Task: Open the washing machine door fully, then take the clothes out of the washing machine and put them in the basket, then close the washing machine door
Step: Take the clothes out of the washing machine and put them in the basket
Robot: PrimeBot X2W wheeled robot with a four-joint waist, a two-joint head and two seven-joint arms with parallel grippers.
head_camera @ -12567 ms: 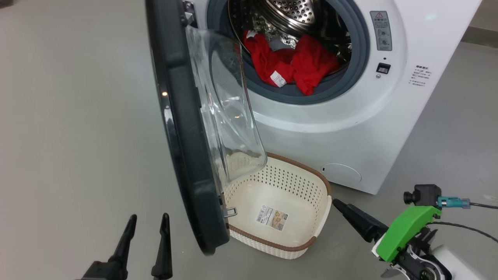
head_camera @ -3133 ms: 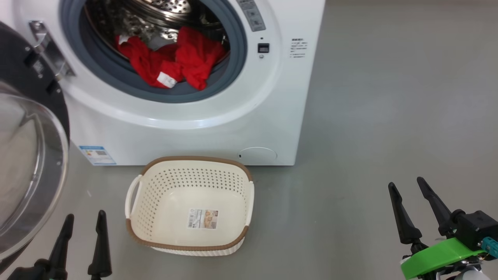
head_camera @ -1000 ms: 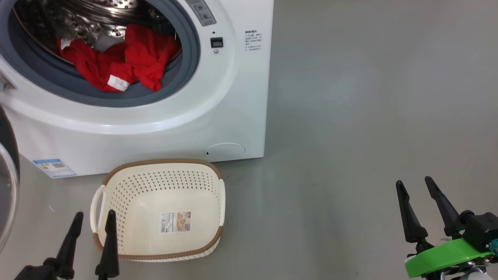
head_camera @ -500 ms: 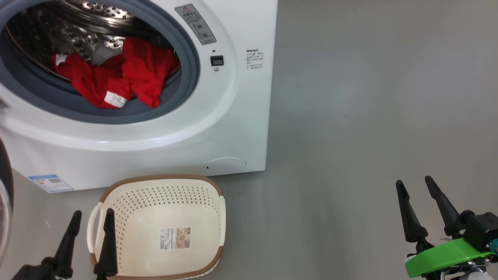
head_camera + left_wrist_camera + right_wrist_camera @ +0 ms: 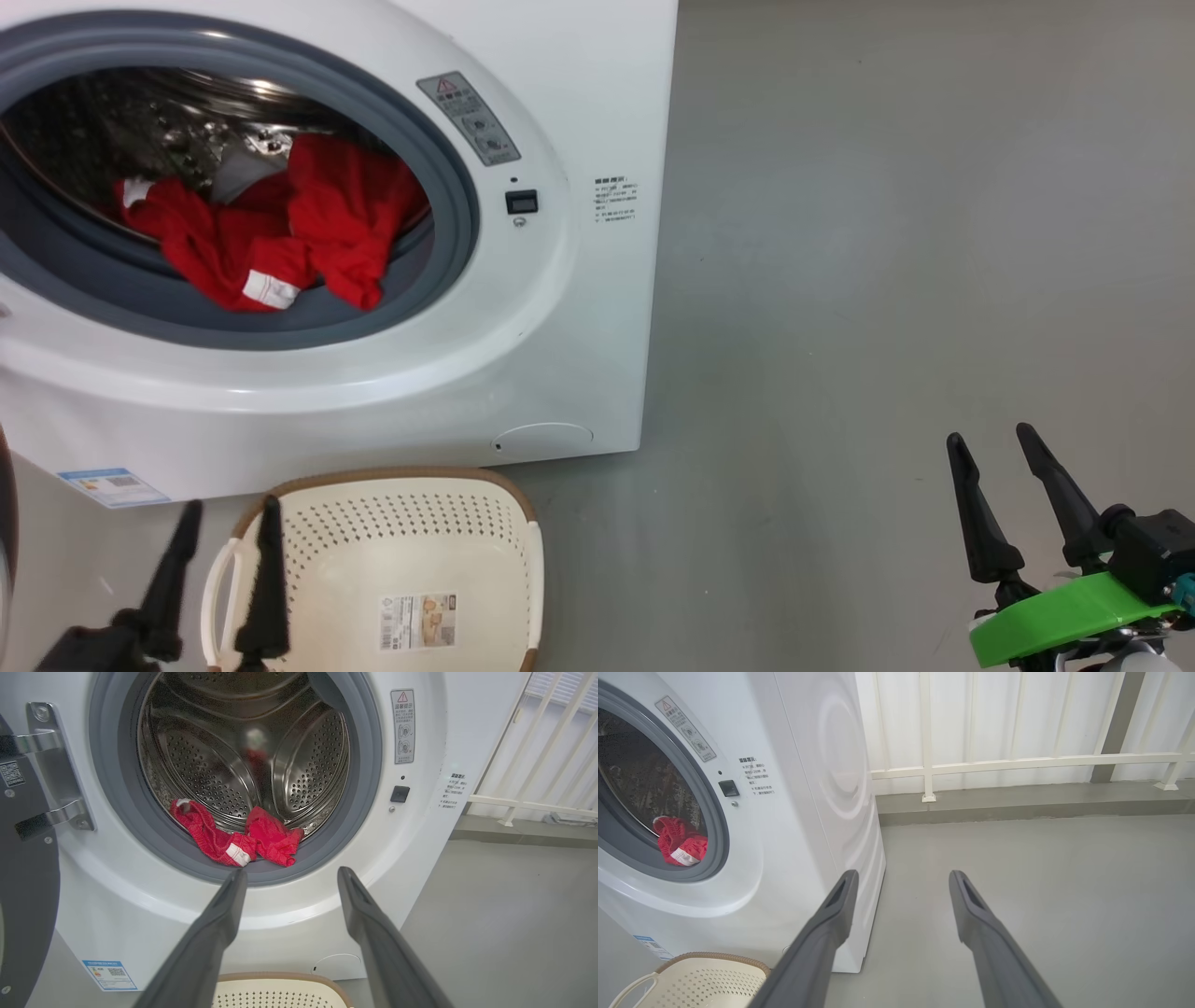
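- Left gripper point(image 5: 292, 872): fingers spread wide and empty. They point at the drum mouth with the clothes point(image 5: 233, 840) lined up just past the tips, probably so the arm can reach straight in.
- Right gripper point(image 5: 990, 435): also spread, holding nothing. It sits high over bare floor, well right of the washer point(image 5: 579, 308), seemingly parked out of the way.
- Basket point(image 5: 401, 523): on the floor just in front of the washer, under the opening and below the left gripper. It holds nothing but its paper label, and it is placed so the carry from the drum is short.
- Clothes: a red bundle at the drum's front, drooping onto the grey seal point(image 5: 448, 187), untouched.
- Door point(image 5: 28, 896): swung out to the left on its hinge, clear of the opening. Opening looks done, so taking the clothes out comes next.
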